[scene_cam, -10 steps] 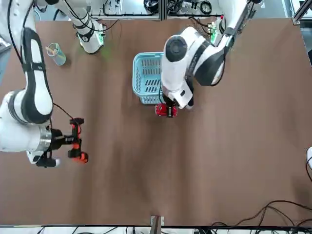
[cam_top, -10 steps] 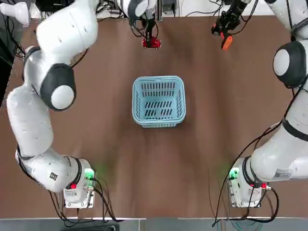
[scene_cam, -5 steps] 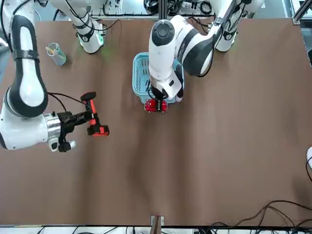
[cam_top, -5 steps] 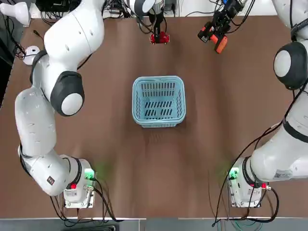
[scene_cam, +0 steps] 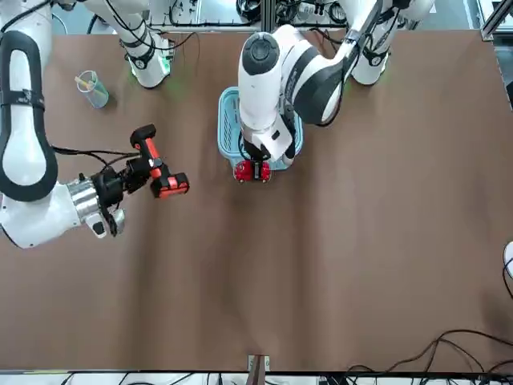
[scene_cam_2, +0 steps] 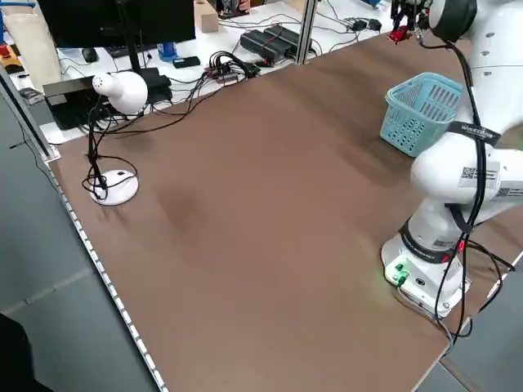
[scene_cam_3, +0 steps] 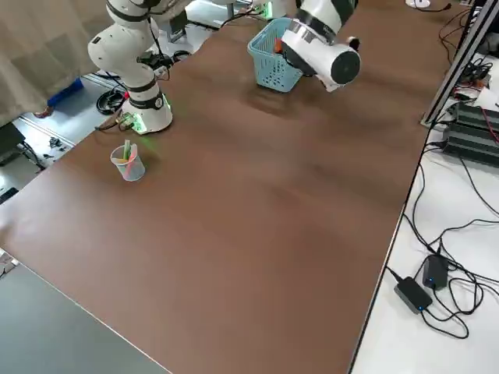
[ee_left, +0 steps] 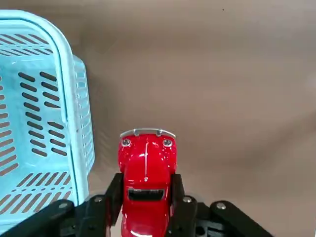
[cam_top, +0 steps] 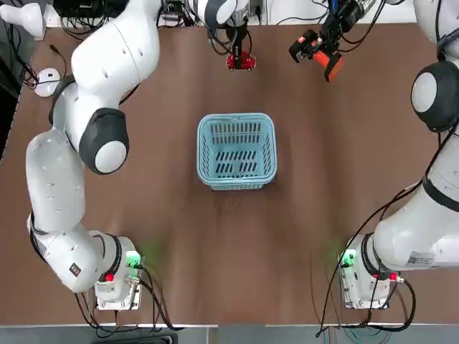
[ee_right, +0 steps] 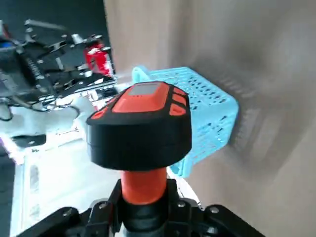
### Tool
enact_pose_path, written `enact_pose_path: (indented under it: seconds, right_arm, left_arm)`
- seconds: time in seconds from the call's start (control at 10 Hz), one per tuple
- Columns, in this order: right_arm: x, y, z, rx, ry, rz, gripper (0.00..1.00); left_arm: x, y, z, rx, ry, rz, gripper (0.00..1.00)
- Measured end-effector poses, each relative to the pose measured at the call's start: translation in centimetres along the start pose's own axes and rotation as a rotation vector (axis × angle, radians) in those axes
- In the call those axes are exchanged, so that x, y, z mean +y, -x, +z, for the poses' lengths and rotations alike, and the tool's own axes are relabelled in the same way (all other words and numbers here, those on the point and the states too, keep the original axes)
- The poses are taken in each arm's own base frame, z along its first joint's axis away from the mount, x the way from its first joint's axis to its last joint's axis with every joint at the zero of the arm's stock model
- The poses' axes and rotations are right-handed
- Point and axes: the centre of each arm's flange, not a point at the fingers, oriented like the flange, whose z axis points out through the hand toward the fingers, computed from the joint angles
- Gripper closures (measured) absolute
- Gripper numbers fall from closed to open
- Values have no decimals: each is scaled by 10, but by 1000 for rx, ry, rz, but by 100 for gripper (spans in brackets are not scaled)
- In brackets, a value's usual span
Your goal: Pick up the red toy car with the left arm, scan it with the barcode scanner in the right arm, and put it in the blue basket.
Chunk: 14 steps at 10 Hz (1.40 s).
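The left gripper (ee_left: pixel 147 192) is closed on the red toy car (ee_left: pixel 146 163), and the car body is clamped between the two fingers. The front end, with headlights and a pale bumper, projects beyond the fingertips. The car is located outside the blue basket (cam_top: pixel 237 188), beyond the basket's far side as seen from the robot's bases.

The right gripper (ee_right: pixel 148 197) is closed on the barcode scanner (ee_right: pixel 140 123). The scanner is gripped at its neck, below the black-and-orange head. In the top view, the scanner is positioned to the right of the car, and the two are well apart.

The blue basket is seated upright on the brown table (cam_top: pixel 237 258), between the two arm bases and somewhat forward of them. No contact is made between the car and the basket.

A translucent cup (scene_cam_3: pixel 129 165) containing slender items is placed near the right arm base (scene_cam_3: pixel 152 115). A round white stand base (scene_cam_2: pixel 114 188) is located toward the table's far left corner.
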Motion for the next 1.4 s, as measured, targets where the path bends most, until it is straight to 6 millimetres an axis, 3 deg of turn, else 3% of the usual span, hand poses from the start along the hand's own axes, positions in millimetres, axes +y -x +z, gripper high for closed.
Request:
enact_pose_path:
  seconds: [0.3, 0.6, 0.9, 1.4]
  right_arm:
    - [-21, -12, 37, 41, -111, -35, 63]
    - [-21, -18, 75, 57, -89, -19, 63]
    - [-12, -3, 83, 66, -92, -17, 63]
    - [-10, 20, 66, 50, -81, -24, 63]
  left_arm:
    - [-6, 10, 4, -9, 2, 14, 57]
    - [-9, 17, 0, -31, 18, 24, 57]
    - [-10, 19, 0, -33, 19, 27, 57]
    - [-10, 19, 2, -31, 17, 27, 57]
